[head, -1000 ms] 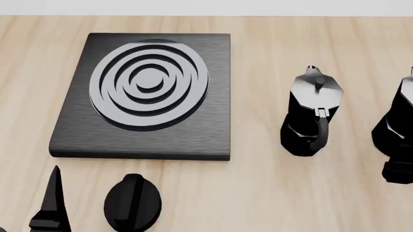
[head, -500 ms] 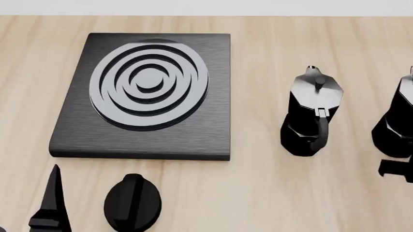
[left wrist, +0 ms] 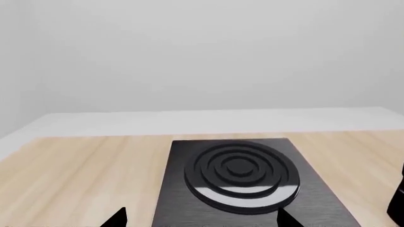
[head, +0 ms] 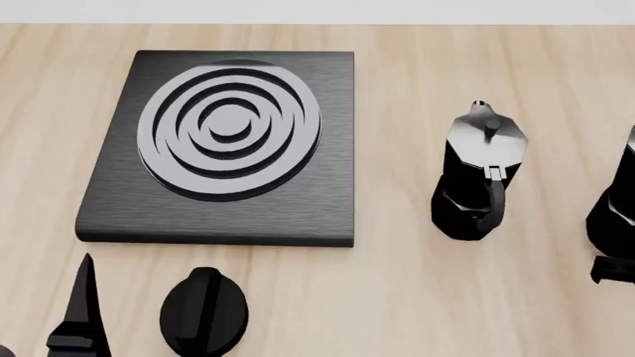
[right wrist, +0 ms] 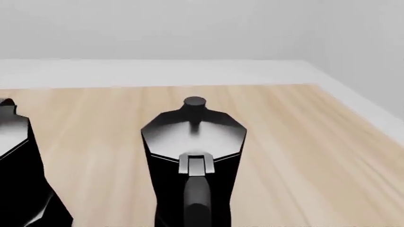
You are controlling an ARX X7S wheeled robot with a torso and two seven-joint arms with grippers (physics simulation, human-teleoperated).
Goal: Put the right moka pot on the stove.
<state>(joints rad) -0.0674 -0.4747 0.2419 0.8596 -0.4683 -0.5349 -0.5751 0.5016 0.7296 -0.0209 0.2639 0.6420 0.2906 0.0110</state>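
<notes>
My right gripper (head: 613, 269) barely shows at the head view's edge but holds the right moka pot (right wrist: 193, 156) by its handle; my left gripper (left wrist: 200, 218) is spread before the stove (head: 226, 145).

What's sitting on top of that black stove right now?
Nothing sits on the stove; its ringed burner is bare in head and left wrist views. The left moka pot stands on the wooden table beside it; the right one is held in my right gripper. Its underside is hidden.

Black stove (head: 223, 216); grey-ringed burner (head: 230, 130); pale wood table (head: 397, 297)
</notes>
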